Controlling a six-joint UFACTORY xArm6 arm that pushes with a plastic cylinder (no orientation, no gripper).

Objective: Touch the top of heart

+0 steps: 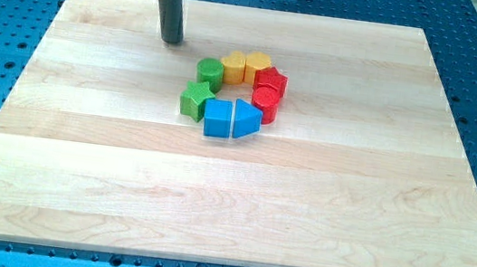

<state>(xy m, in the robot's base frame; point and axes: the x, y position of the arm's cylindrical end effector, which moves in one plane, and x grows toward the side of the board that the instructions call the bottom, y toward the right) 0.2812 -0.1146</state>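
Tip: my tip [171, 41] rests on the desk [69, 177].
Heart: yellow heart [234, 65], in the block ring, to the tip's right in view.
Jaws: cannot tell; only the rod shows.

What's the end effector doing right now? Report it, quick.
No jaws: a bare rod. My tip holds nothing, up and left of the block ring, nearest the green cylinder, touching none.

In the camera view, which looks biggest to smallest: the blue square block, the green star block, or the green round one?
1. Blue square block.
2. Green star block and green round block look alike; the round one sits farther away, so unsure.
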